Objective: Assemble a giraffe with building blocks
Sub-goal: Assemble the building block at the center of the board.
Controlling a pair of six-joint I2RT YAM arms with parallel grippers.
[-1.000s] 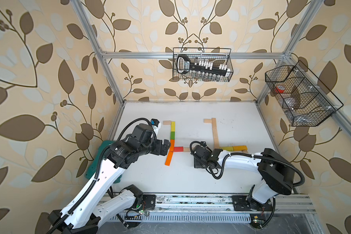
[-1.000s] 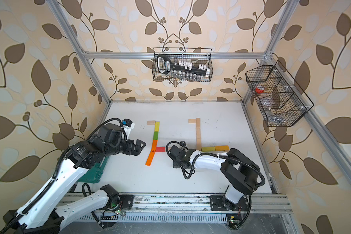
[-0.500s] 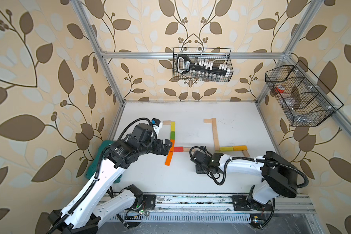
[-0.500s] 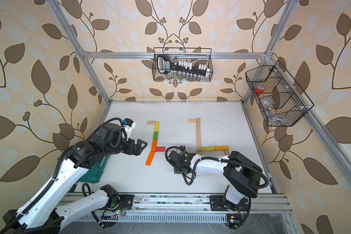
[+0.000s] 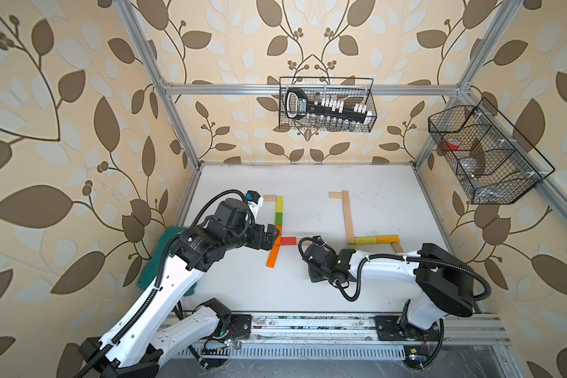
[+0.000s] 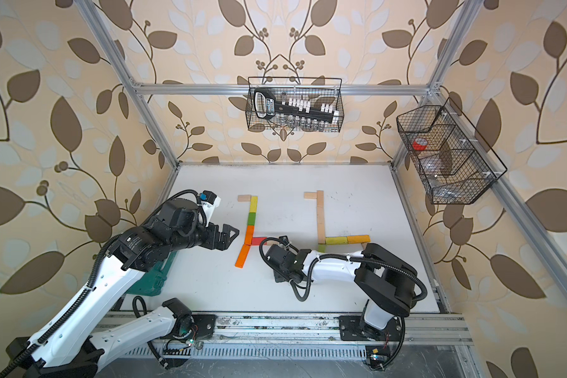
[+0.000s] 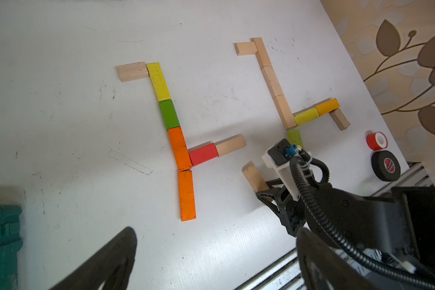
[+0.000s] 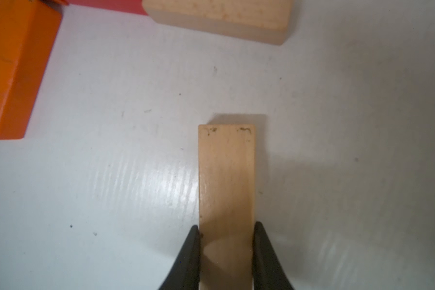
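Left wrist view takes in the white desk [image 7: 60, 113]; places here run from the red block [image 7: 203, 154] near its middle. Well to the robot's left of that block, at the desk's edge, sits a dark green case [image 7: 0, 238]. The building blocks [image 7: 180, 148] lie flat in two angular figures. The red block is part of the coloured one, butted between an orange block and a pale one, and the mostly pale figure lies to its right. The left end effector [image 6: 230, 239] hovers left of the red block, beyond the orange one, its fingers spread wide with nothing between them. The right end effector [image 8: 226, 227] is pinching a pale plank [image 8: 226, 170] near the red block on the robot's side, apart from it. Far right of the red block lie a black tape roll [image 7: 386, 165], whose red, white and blue label is too small to read, and a smaller red tape roll [image 7: 376, 140].
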